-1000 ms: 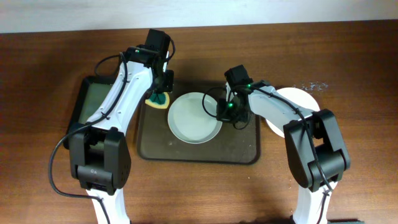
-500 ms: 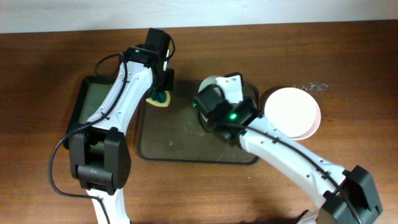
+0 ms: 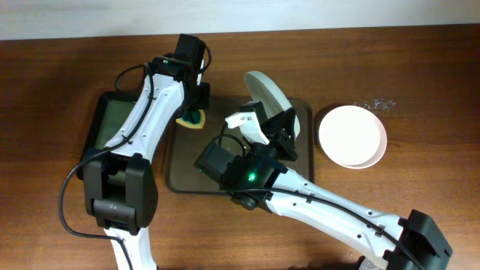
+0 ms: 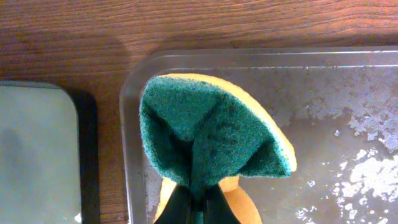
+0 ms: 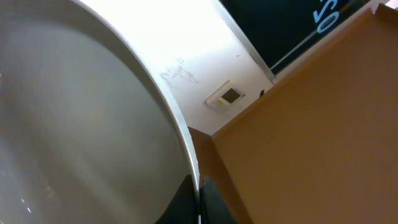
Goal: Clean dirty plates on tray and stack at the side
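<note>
Overhead, the brown tray (image 3: 184, 161) spans the table's middle. Above its far side the right gripper (image 5: 200, 196) pinches one plate (image 3: 264, 88) by the rim, tipped on edge. The stack (image 3: 352, 135) sits just right of the tray, nearer this arm. The left gripper (image 4: 196, 202) is clamped on the sponge (image 4: 211, 143) at the tray's far-left corner.

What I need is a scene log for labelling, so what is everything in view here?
Brown tray: one, dark brown, table centre.
Lifted plate: one, white, tilted over the brown tray's far edge.
Set-aside plate: white, on the table right of the brown tray; cannot tell if more lie under it.
Sponge: one, green over yellow, at the brown tray's far-left corner.
Black tray: one, left of the brown tray.
Table: brown wood.
Left arm: white, jaws shut on the sponge.
Right arm: white, jaws shut on the lifted plate's rim.
</note>
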Motion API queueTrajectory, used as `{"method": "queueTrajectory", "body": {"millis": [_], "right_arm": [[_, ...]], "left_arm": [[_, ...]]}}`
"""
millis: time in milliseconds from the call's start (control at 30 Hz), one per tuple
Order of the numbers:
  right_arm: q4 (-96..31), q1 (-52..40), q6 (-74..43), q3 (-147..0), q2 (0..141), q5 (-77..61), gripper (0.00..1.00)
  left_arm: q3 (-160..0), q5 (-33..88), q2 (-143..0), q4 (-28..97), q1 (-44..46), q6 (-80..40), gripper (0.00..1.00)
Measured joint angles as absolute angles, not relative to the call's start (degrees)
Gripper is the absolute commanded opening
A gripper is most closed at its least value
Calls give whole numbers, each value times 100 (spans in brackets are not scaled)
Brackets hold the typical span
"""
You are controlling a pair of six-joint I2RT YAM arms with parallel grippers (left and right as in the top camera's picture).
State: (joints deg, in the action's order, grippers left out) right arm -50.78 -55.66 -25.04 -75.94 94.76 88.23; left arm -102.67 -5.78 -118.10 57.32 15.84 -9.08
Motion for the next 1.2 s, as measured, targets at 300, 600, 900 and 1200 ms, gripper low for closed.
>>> {"method": "queueTrajectory", "body": {"millis": [300,600,900,1200], "right_arm": [[-5081,-5557,-2499,-7594,9476,8420,4],[-5155,-3516,-2462,-7594,9461,2294,4],[-5653,329,-1767,-7594,9461,-1188,4],[-5043,2095,-1649,-6954,9712,-639,4]], "left_arm": [[-10269,-578,-11810,5732,1584,-908,0],[-10267,-578,-11810,5721,1584,-908,0],[-10269,-578,-11810,5736,1584,-908,0],[-10269,-578,-11810,5741,1584,-908,0]]}}
